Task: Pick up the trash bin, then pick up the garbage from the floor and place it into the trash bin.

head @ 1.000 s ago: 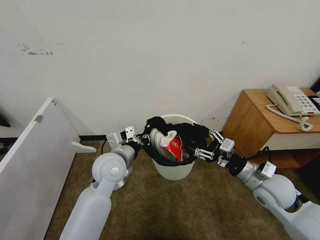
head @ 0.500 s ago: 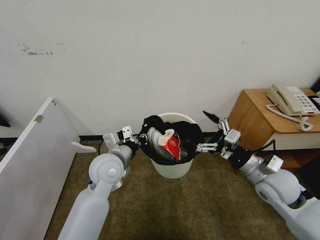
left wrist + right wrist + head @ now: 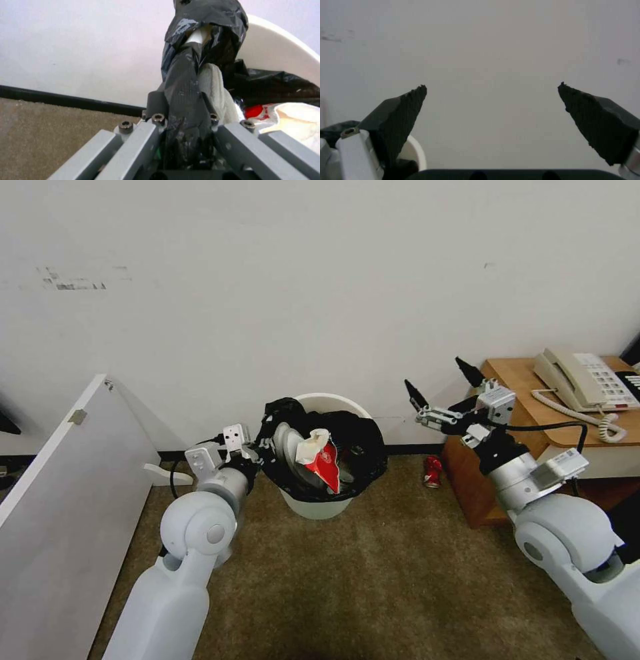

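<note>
The trash bin point(image 3: 319, 500) stands on the brown carpet point(image 3: 373, 587) against the white wall point(image 3: 300, 293), and everything else is placed from it. To its left leans a white board point(image 3: 60, 513); to its right stands a wooden side table point(image 3: 527, 400) carrying a beige telephone point(image 3: 581, 380). Between the bin and the table lies a strip of bare carpet, where a red can point(image 3: 433, 471) rests near the skirting. In front of the bin the carpet is open.

The left gripper point(image 3: 257, 452) sits at the bin's left rim, its jaws clamped on the rim and the black bag point(image 3: 363, 447) folded over it. A red packet point(image 3: 327, 465) and white tissue point(image 3: 312, 444) poke out of the bin's top.

The right gripper point(image 3: 443, 389) hangs in the air up and to the right of the bin, above the can, jaws wide apart and empty. A second ago it was at the bin's right rim; it has since risen and swung toward the table. The bin has also shifted a little to the left, and the can has come into sight.

The left wrist view shows the grip up close: black bag point(image 3: 191, 82) pinched between the fingers point(image 3: 156, 105), with a white slipper point(image 3: 216, 90) just inside. The right wrist view looks past the spread fingertips point(image 3: 403, 110) at bare wall, with a sliver of bin rim point(image 3: 416, 150) at one corner.
</note>
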Controlling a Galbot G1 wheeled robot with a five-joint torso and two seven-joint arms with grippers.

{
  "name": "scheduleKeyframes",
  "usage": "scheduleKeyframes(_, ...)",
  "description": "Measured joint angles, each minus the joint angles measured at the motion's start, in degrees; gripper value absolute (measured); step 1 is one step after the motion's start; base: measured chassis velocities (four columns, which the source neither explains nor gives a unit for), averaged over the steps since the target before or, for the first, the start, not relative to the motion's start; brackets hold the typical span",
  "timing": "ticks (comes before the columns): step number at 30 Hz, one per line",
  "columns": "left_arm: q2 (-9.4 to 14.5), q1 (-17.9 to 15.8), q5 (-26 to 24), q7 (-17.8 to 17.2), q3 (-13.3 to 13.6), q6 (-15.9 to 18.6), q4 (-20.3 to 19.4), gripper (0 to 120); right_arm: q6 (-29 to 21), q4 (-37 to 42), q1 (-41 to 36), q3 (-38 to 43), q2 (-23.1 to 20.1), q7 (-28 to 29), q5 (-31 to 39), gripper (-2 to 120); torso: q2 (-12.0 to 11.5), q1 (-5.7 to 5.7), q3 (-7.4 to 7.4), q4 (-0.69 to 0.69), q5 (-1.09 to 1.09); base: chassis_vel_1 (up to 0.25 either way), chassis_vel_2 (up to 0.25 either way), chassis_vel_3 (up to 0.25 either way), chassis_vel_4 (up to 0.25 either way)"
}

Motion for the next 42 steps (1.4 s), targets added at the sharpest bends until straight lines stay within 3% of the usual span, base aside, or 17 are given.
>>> scheduleKeyframes(42,0.02,0.28,-1.38,-0.54,0.22,0.12,-0.83,5,2.39,-0.98,-0.91,0.21,1.31,-0.58,-1.11,100,0.0,0.0,0.0,-0.01,0.0,0.01,0.009,-0.009,-0.01)
